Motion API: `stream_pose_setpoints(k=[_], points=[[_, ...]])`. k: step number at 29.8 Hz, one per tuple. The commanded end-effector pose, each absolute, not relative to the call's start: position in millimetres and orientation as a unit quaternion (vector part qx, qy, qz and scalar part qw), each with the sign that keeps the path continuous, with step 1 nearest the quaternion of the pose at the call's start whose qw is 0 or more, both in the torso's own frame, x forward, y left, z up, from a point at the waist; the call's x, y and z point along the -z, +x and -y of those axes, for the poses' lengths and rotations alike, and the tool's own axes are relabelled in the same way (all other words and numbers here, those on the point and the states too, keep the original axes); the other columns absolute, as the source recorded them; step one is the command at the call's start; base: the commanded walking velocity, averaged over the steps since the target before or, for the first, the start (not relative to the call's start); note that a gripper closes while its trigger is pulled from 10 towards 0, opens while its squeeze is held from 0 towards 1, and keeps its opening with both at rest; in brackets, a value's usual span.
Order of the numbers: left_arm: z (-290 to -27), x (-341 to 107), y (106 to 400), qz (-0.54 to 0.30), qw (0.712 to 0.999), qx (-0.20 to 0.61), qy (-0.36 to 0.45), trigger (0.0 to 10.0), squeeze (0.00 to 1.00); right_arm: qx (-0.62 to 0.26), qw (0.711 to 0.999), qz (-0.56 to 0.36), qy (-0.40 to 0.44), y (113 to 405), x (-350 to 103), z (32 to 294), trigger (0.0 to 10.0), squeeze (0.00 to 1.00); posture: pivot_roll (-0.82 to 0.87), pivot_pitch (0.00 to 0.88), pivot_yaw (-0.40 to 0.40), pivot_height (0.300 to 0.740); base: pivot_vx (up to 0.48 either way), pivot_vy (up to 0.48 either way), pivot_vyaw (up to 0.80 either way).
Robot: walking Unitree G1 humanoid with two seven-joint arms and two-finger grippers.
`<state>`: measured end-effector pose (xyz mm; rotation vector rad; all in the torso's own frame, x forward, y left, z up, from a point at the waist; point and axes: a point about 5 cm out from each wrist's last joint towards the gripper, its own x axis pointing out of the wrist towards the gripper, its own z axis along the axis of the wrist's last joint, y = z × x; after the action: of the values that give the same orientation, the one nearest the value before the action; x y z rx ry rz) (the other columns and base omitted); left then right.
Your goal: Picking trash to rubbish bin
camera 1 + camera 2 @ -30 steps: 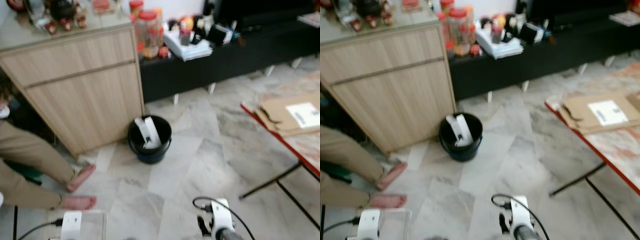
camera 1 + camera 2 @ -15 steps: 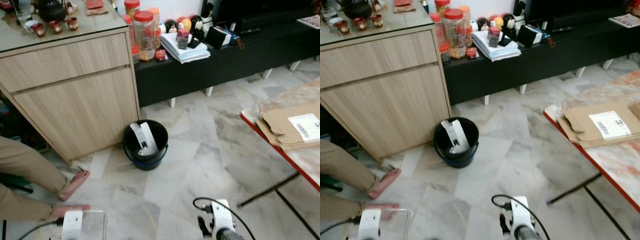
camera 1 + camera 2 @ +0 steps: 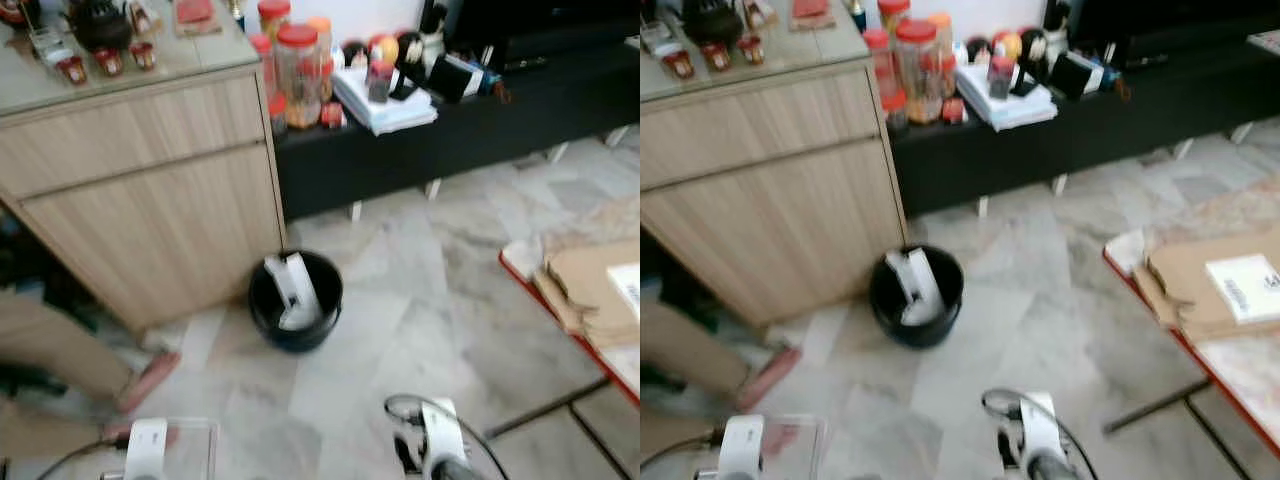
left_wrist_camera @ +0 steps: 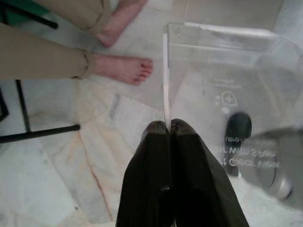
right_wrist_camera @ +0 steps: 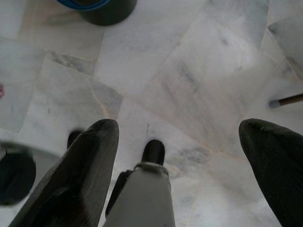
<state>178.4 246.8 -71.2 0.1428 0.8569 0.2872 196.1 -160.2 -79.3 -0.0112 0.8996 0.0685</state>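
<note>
Evidently the carrying step is in hand: the left tool (image 4: 169,128) has its two black fingers pressed together on the edge of a clear plastic container (image 4: 227,94), a see-through piece of packaging with faint printing on it, held low in front of the robot. In the head views that same container (image 3: 190,445) sits at the bottom of the frame beside the left wrist, above the marble floor (image 3: 420,300).

The black rubbish bin (image 3: 296,300) stands on the floor ahead, just beside the corner of the wooden cabinet (image 3: 150,190) and in front of the low black TV bench (image 3: 480,130). White pieces of trash (image 3: 292,290) already stand upright inside it. The bin and the held container are well apart, so the drop has not begun.

The right tool (image 5: 180,142) hangs with its fingers spread wide and nothing between them, pointing at bare floor, with the bin's edge (image 5: 102,7) ahead of it.

A person's bare feet (image 4: 124,68) and trouser legs lie on the floor close to the left arm. A red-edged folding desk (image 3: 1215,330) with flattened cardboard (image 3: 1210,285) stands to the right.

Next, I judge, the robot needs to close on the bin, keeping clear of the feet, bring the left tool over the rim, then release.
</note>
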Motion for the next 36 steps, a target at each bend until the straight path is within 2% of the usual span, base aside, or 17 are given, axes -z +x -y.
stream_pose_setpoints(k=[1,19,24,36], points=[[-254.4,73.5,169.4,-0.427,0.889,-0.147,0.077,10.0,0.0,-0.051,0.895,-0.444,-0.009,193.4,81.3,150.9,10.0,0.0,0.15,0.164,0.001,0.74,0.326,0.0,0.0],[-253.6,73.6,170.0,-0.427,0.889,-0.146,0.077,10.0,0.0,-0.052,0.893,-0.446,-0.008,192.1,82.1,149.1,10.0,0.0,0.16,0.165,0.001,0.74,0.324,0.0,0.02],[-253.3,73.7,169.8,-0.427,0.889,-0.145,0.077,10.0,0.0,-0.056,0.893,-0.447,-0.015,191.8,82.3,148.9,10.0,0.0,0.16,0.166,0.002,0.74,0.322,0.0,0.69],[-253.5,73.6,169.9,-0.427,0.889,-0.145,0.077,10.0,0.0,-0.052,0.893,-0.446,-0.011,191.8,82.2,148.7,10.0,0.0,0.16,0.167,0.002,0.74,0.324,0.0,0.0]])
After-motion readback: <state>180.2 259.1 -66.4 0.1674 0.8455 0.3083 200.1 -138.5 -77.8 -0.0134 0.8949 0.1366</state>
